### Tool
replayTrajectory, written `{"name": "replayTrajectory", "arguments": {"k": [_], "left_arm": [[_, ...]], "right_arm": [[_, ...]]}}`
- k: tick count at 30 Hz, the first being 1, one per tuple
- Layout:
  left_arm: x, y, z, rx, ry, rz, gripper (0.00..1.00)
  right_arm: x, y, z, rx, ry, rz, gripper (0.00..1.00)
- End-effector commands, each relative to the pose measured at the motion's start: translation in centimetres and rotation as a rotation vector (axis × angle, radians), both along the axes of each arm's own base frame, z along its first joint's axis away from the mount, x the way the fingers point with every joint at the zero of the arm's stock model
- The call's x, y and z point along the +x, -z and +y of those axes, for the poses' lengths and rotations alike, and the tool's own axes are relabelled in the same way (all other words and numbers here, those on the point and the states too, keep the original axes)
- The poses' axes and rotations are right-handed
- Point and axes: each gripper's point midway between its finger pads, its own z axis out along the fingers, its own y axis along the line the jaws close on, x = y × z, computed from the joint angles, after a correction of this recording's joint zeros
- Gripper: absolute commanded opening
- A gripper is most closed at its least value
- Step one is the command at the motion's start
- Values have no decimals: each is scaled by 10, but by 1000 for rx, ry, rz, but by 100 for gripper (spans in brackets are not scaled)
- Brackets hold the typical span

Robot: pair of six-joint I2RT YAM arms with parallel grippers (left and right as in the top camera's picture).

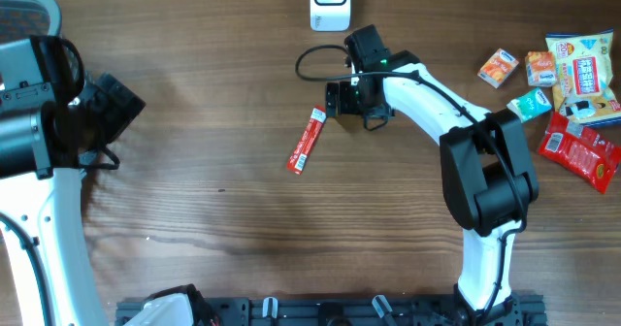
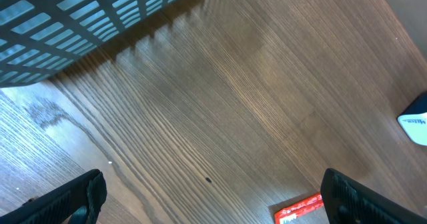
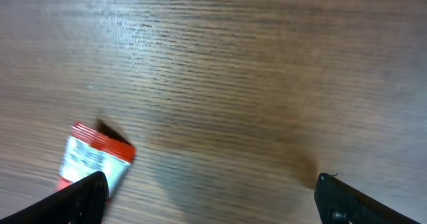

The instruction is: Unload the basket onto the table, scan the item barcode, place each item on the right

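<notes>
**Red sachet flat on the table, both pairs of fingers spread wide**

Overhead: the left arm (image 1: 39,93) is seen nearest the camera, at the table's left edge and just beside a grey mesh basket (image 1: 24,16) in the far-left corner. A broad stretch of bare wooden table (image 1: 213,219) is left open between the two arms and toward the near edge. The red sachet (image 1: 308,140) lies flat near the middle. Its long axis runs diagonally, with the far end pointed up-right at the right gripper (image 1: 333,100) and the near end down-left. The far end is just beside the gripper's tips, though contact cannot be judged. A white scanner (image 1: 330,1) stands at the far edge, beyond the gripper. A pile of snack packets (image 1: 568,83) is gathered at the right edge, well apart from the sachet.

Left wrist: the left gripper (image 2: 213,181) is held wide apart over bare wood. Only a corner of the sachet is caught at the bottom edge, near the right-hand finger.

Right wrist: the fingers are spread wide here too. One end of the sachet is seen at the lower left, partly covered by the left-hand finger (image 3: 80,197), and the wood between the tips is bare.
</notes>
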Motion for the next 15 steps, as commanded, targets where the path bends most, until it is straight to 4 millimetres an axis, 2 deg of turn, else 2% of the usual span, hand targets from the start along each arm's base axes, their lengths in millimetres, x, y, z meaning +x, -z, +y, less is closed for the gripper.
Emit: {"name": "replayTrajectory", "arguments": {"k": [1, 4, 8, 12, 15], "left_arm": [[-1, -4, 4, 11, -26, -10, 100], [-1, -3, 4, 11, -26, -9, 100], [-1, -4, 4, 11, -26, -10, 100], [-1, -3, 4, 11, -26, -9, 100], [-1, -4, 4, 11, -26, -10, 100]], "right_arm": [[9, 6, -5, -78, -116, -44, 98], [11, 3, 8, -31, -118, -61, 94], [12, -1, 32, -42, -315, -138, 94], [2, -3, 61, -66, -519, -198, 93], [-4, -6, 82, -64, -596, -235, 76]]}}
